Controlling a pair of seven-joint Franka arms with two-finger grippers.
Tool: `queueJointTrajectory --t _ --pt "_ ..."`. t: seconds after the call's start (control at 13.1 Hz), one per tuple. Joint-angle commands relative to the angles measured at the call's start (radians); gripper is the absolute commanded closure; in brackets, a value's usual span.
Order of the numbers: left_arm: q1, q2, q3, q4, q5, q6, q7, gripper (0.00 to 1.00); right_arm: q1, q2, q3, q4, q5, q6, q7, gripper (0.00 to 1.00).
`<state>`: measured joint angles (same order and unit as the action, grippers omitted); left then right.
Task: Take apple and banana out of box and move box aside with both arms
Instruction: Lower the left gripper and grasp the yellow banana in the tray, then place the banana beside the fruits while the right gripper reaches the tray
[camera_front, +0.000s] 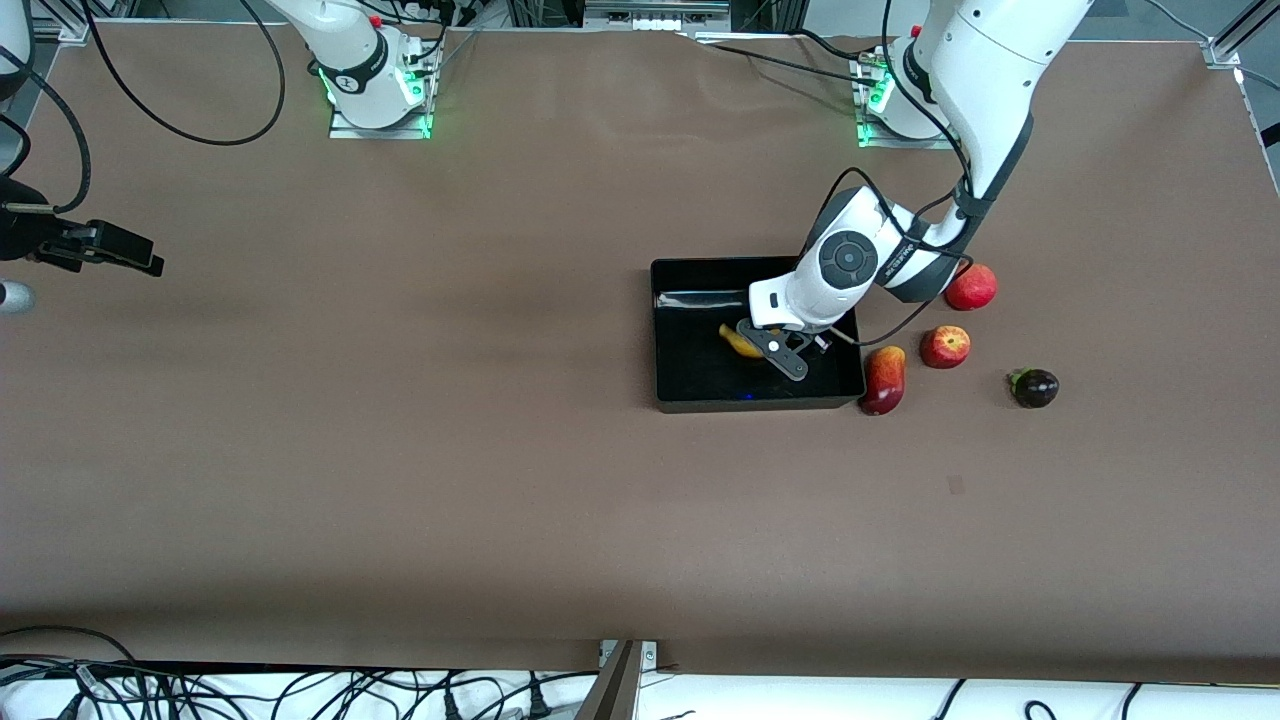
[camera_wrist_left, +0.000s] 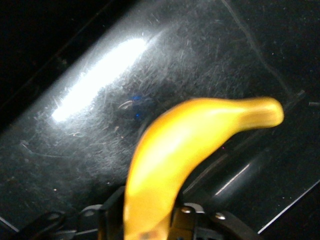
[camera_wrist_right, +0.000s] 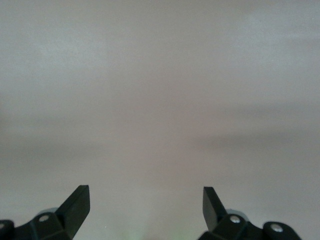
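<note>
The black box (camera_front: 670, 390) sits mid-table toward the left arm's end. My left gripper (camera_front: 762, 346) reaches down into it and is closing on the yellow banana (camera_front: 738, 342). In the left wrist view the banana (camera_wrist_left: 185, 145) stands between the fingers (camera_wrist_left: 112, 215) over the glossy box floor (camera_wrist_left: 100, 85). I cannot tell whether the banana touches the floor. A red apple with yellow patches (camera_front: 944, 346) lies on the table beside the box. My right gripper (camera_front: 140, 258) waits open and empty above the table at the right arm's end; the right wrist view shows its gripper (camera_wrist_right: 145, 200) over bare table.
Beside the box toward the left arm's end lie a second red apple (camera_front: 970, 287), an oblong red fruit (camera_front: 884, 380) against the box's corner, and a small dark purple fruit (camera_front: 1035, 387). A brown table (camera_front: 400, 450) spreads all around.
</note>
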<state>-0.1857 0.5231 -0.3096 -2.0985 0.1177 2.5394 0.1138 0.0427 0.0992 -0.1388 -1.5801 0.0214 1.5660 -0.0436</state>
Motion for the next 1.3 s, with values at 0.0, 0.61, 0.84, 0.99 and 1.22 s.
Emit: queueJointTrajectory --t 0.0,0.61,0.84,0.99,1.22 --pt "0.003 0.005 -0.006 0.005 0.022 0.001 0.014 1.0 -0.003 0.01 0.001 0.026 -0.008 -0.02 -0.006 0.0" --pt "0.094 -0.299 -0.02 0.018 -0.117 -0.284 0.012 1.0 0.003 0.007 0.008 0.028 -0.006 -0.018 -0.001 0.0" --pt "0.194 -0.373 -0.017 0.119 -0.321 -0.532 0.143 1.0 0.034 0.007 0.012 0.028 -0.017 -0.005 0.014 0.0" --pt "0.317 -0.323 -0.01 0.147 -0.32 -0.548 0.318 1.0 0.048 0.026 0.016 0.028 0.038 0.09 0.017 0.0" --pt "0.333 -0.188 0.093 0.201 -0.3 -0.464 0.568 1.0 0.083 0.051 0.028 0.025 0.103 0.067 0.004 0.0"
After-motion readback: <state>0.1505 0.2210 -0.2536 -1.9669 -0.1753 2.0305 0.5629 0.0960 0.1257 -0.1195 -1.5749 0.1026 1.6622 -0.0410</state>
